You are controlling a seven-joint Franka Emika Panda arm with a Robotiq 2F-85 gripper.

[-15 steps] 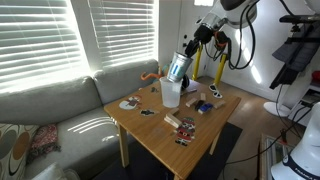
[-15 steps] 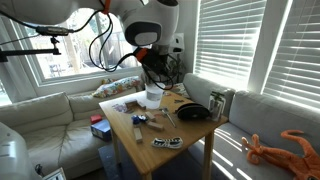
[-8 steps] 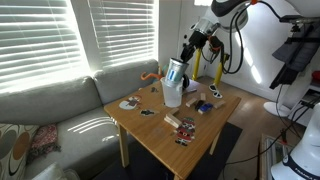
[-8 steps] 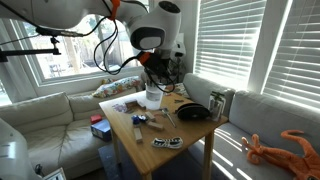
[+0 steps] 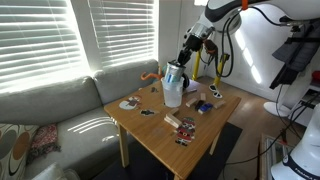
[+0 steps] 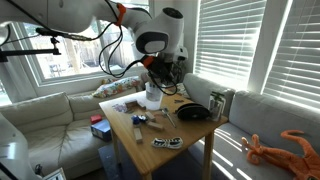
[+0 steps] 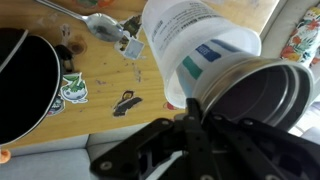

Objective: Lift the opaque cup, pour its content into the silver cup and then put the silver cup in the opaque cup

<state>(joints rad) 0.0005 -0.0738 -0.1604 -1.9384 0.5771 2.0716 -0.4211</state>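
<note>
Against a second ago, my arm (image 5: pixel 215 12) has moved down and slightly sideways. The cup it carries has sunk a little into the opaque cup (image 5: pixel 171 96). Everything else lies as it did.

The wooden table (image 5: pixel 200 135) carries the opaque cup, which stands upright near the back edge in both exterior views (image 6: pixel 153 98). I cannot see into it from any camera, so I cannot say what else it holds.

A dark round case (image 6: pixel 193 113) sits on the table well to one side of the opaque cup. In the wrist view it fills the left edge (image 7: pixel 20 85), and its outside looks plain black.

The silver cup (image 5: pixel 176 73) hangs tilted with its lower end inside the opaque cup, below the rim. I cannot tell whether the two touch. In the wrist view its body (image 7: pixel 200 45) shows a white label with a blue patch. Its open mouth faces the camera; the inside is dark and I make out nothing in it.

My claw (image 5: pixel 182 64) is clamped tight on the silver cup's rim, one finger inside and one outside, as the wrist view (image 7: pixel 192 125) shows.

On the table past the opaque cup lie a spoon (image 7: pixel 100 22) and a green sticker (image 7: pixel 74 90).
</note>
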